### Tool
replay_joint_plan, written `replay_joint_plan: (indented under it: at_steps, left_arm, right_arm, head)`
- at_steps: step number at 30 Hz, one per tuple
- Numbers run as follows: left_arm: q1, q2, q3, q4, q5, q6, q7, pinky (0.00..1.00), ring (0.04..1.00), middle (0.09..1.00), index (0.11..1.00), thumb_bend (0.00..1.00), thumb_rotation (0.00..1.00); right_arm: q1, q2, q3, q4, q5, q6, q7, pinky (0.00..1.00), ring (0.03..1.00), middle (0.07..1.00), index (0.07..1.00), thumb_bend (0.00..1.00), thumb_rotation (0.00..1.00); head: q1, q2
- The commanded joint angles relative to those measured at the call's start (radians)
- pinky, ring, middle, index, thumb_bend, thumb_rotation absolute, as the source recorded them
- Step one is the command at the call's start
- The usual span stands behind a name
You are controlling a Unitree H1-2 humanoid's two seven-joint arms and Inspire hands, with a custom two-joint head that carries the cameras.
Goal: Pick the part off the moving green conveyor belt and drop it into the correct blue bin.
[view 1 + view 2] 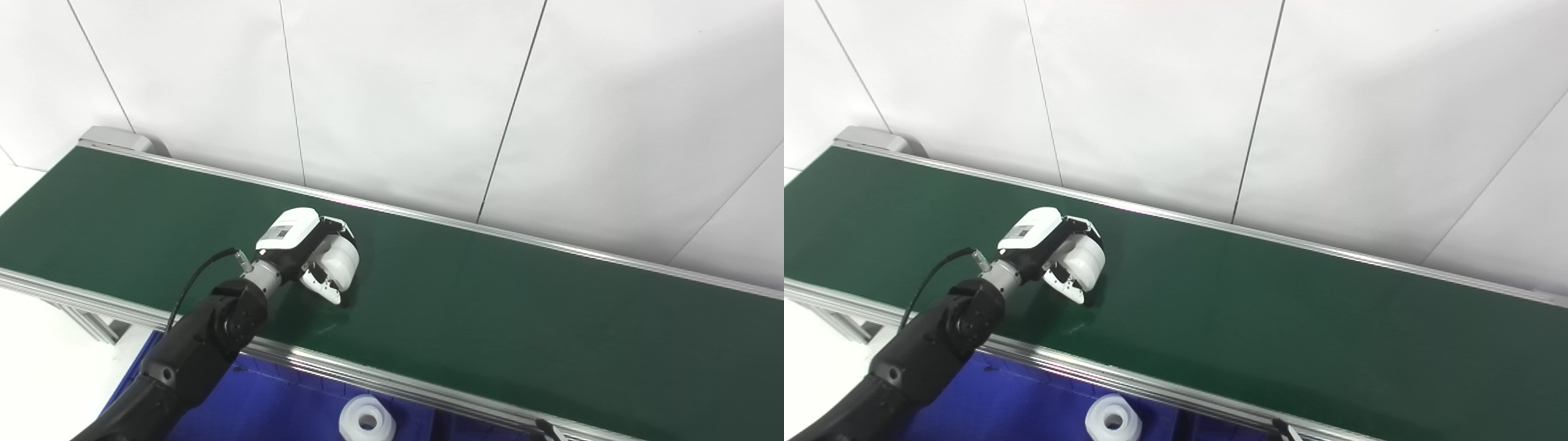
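My left hand [309, 251] reaches over the green conveyor belt [490, 294] near its middle. Its fingers are closed around a white rounded part [340, 263], which sits at belt level; I cannot tell whether it is lifted. The same hand [1053, 248] and part [1085, 263] show in the right eye view. A blue bin [275, 404] lies below the belt's near rail and holds a white nut-like part [367, 418]. My right hand is out of view but for its tip.
A silver rail [367, 373] runs along the belt's near edge, another along the far edge by the white wall [392, 92]. A black tip [548, 429] pokes in at the bottom edge. The belt's end roller housing [113, 138] is at far left.
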Motion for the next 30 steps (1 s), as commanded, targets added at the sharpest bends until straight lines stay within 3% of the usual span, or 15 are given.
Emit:
replay_joint_plan:
  at_steps: [1, 6, 11, 16, 23, 30]
  left_arm:
    - [0.022, 0.016, 0.016, -0.062, -0.027, -0.017, -0.006, 0.37, 0.398, 0.474, 0.529, 0.5, 0.0]
    - [0.114, 0.022, 0.077, -0.249, -0.175, -0.005, -0.085, 0.44, 0.429, 0.512, 0.5, 0.5, 0.0]
    - [0.25, 0.02, 0.118, -0.411, -0.353, -0.094, -0.131, 0.47, 0.453, 0.517, 0.478, 0.5, 0.0]
    - [0.428, -0.012, 0.12, -0.525, -0.4, -0.129, -0.133, 0.47, 0.469, 0.525, 0.463, 0.5, 0.0]
    - [0.611, -0.033, 0.105, -0.547, -0.396, -0.178, -0.151, 0.5, 0.477, 0.524, 0.459, 0.5, 0.0]
    - [0.662, -0.03, 0.064, -0.505, -0.334, -0.216, -0.181, 0.51, 0.475, 0.516, 0.465, 0.5, 0.0]
  right_arm:
    - [0.012, 0.003, -0.003, -0.038, 0.005, -0.026, -0.001, 0.79, 0.834, 0.845, 0.916, 0.78, 0.39]
    - [0.027, 0.009, 0.005, -0.078, 0.001, -0.006, 0.008, 0.76, 0.825, 0.848, 0.919, 0.76, 0.38]
    - [0.043, 0.03, 0.014, -0.141, -0.034, 0.052, 0.015, 0.77, 0.819, 0.841, 0.915, 0.78, 0.39]
    - [0.053, 0.046, 0.024, -0.202, -0.035, 0.1, 0.034, 0.75, 0.819, 0.845, 0.921, 0.76, 0.38]
    - [0.054, 0.063, 0.025, -0.286, -0.038, 0.19, 0.071, 0.78, 0.825, 0.837, 0.917, 0.77, 0.35]
    - [0.059, 0.075, 0.023, -0.32, -0.06, 0.222, 0.073, 0.77, 0.808, 0.817, 0.909, 0.78, 0.35]
  head:
    - [-0.002, 0.003]
    - [-0.075, 0.05]
    - [-0.147, 0.102]
    - [-0.186, 0.154]
    - [-0.229, 0.228]
    - [-0.246, 0.251]
